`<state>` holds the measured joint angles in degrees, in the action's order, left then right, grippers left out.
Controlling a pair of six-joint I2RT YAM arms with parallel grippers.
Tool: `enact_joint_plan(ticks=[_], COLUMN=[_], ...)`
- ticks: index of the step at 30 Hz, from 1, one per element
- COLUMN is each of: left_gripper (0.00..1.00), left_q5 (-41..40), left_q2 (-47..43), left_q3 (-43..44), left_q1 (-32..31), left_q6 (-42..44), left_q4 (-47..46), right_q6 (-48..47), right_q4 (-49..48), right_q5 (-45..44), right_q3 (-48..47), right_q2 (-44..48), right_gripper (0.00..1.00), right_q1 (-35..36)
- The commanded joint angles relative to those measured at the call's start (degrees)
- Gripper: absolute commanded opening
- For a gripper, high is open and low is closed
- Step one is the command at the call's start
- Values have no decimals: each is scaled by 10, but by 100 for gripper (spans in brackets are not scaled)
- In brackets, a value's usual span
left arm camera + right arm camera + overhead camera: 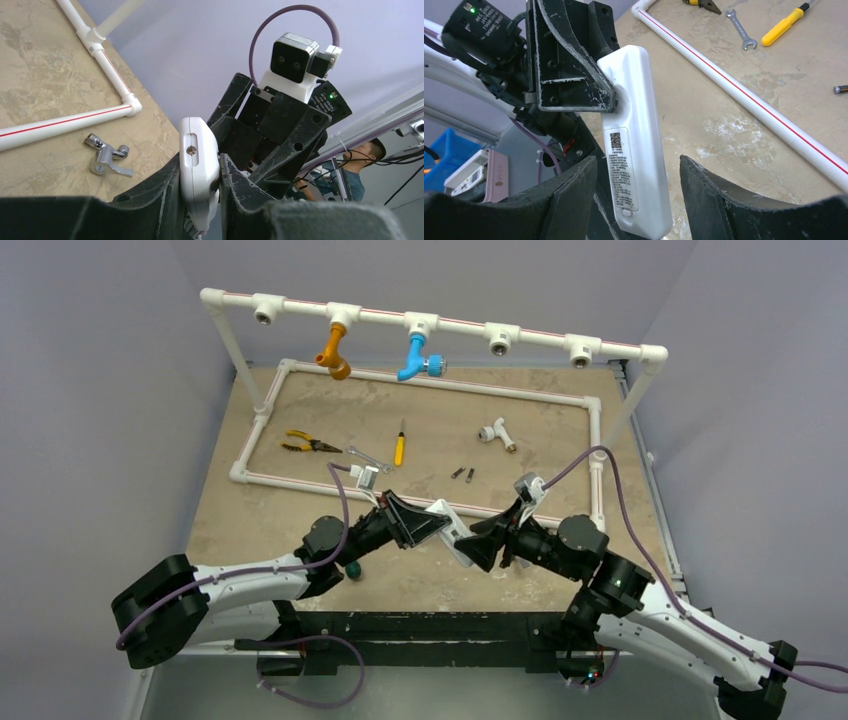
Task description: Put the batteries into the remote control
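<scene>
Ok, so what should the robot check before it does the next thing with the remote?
1. Remote held firmly: ok. The left fingers are shut on the remote, up in the air.
2. Other hand free: ok. The right fingers are open, one on each side of the remote, holding nothing.
3. Battery bay open: not ok. The labelled back looks closed; no dark bay shows.
4. Batteries in sight: ok. Both batteries lie on the table, inside the white pipe frame.
5. Which way the batteries point: cannot tell, they are too small.
</scene>
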<state>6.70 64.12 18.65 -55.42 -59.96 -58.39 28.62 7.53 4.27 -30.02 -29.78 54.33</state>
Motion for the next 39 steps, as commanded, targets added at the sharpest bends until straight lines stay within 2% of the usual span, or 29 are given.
enact_joint_plan(ticks=[1, 7, 15, 18, 21, 24, 28, 31, 33, 35, 39], left_gripper=[0, 0, 0, 0, 0, 0, 0, 0, 0, 0, 0], left_q5=[12, 15, 23, 33, 32, 22, -8, -47, -78, -99, -118], left_q2=[-14, -20, -50, -74, -102, -132, -169, -196, -206, -205, -195], left_q3=[-7, -12, -16, -21, -30, -44, -50, -7, 35, 67, 107], left_q1=[-1, -1, 9, 15, 18, 18, 18, 18, 18, 18, 18], left_q6=[19, 17, -30, -42, -50, -49, -39, -37, -35, -29, -24], left_q4=[-75, -85, -8, 38, 78, 97, 138, 269, 371, 428, 474], right_q6=[25, 6, -149, -214, -303, -344, -235, -151, -130, -124, -112], right_q4=[-31, 12, 96, 110, 101, 59, -22, -71, -102, -103, -113], right_q5=[3, -11, -78, -67, 1, 43, 55, 46, 50, 39, 33], right_q3=[-1, -9, -47, -71, -73, -51, -26, -6, 8, 11, 12], right_q2=[31, 67, 63, 30, 18, 25, 29, 29, 26, 15, -8], right_gripper=[60, 58, 57, 56, 56, 56, 59, 63, 69, 74, 81], right_q1=[0, 0, 0, 0, 0, 0, 0, 0, 0, 0, 0])
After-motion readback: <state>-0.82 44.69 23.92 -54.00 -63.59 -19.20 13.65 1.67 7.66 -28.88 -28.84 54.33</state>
